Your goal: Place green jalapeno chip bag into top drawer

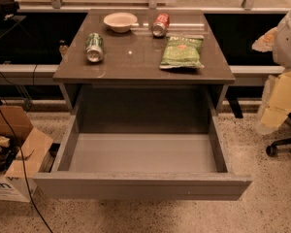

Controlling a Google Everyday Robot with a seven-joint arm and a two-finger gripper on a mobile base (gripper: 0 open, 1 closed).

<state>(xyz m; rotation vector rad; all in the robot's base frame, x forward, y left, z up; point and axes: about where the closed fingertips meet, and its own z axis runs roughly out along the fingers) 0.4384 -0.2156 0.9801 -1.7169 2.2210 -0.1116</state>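
Note:
The green jalapeno chip bag [182, 52] lies flat on the right part of the grey-brown table top [136, 62], near its front edge. The top drawer [140, 184] below the table top is pulled fully out toward me, and its inside is bare. My gripper [277, 105] shows as pale yellowish parts at the right edge of the view, under the white arm [288, 33]. It is to the right of the drawer and well apart from the bag. Nothing shows in it.
A green soda can [94, 47] lies on its side at the table's left. A red soda can [160, 24] and a pale bowl [120, 21] sit at the back. An open cardboard box [12, 152] and cables are on the floor at left. A chair base [281, 144] is at right.

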